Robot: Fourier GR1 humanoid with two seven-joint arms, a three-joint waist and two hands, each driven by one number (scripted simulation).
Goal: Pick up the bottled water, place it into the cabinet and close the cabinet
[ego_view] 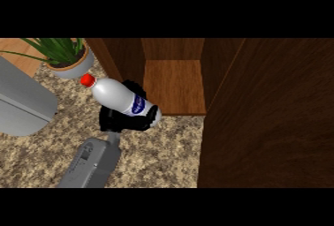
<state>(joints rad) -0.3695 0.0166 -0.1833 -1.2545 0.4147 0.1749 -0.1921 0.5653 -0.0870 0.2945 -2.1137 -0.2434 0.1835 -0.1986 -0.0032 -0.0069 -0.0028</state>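
Observation:
The bottled water [119,98] is a white bottle with a red cap and a blue label. It is held above the counter, tilted, with its cap pointing up and to the left. My left hand [125,118] is shut on its lower half, fingers curled round the label end. The hand and bottle sit just left of the open wooden cabinet [175,86], whose shelf shows bare at the middle top. The cabinet's door [267,114] stands open and fills the right side of the view. My right hand does not show.
A potted green plant [65,57] stands at the top left, close to the bottle's cap. A grey appliance [23,103] lies along the left edge. The speckled stone counter [163,154] stretches below the cabinet.

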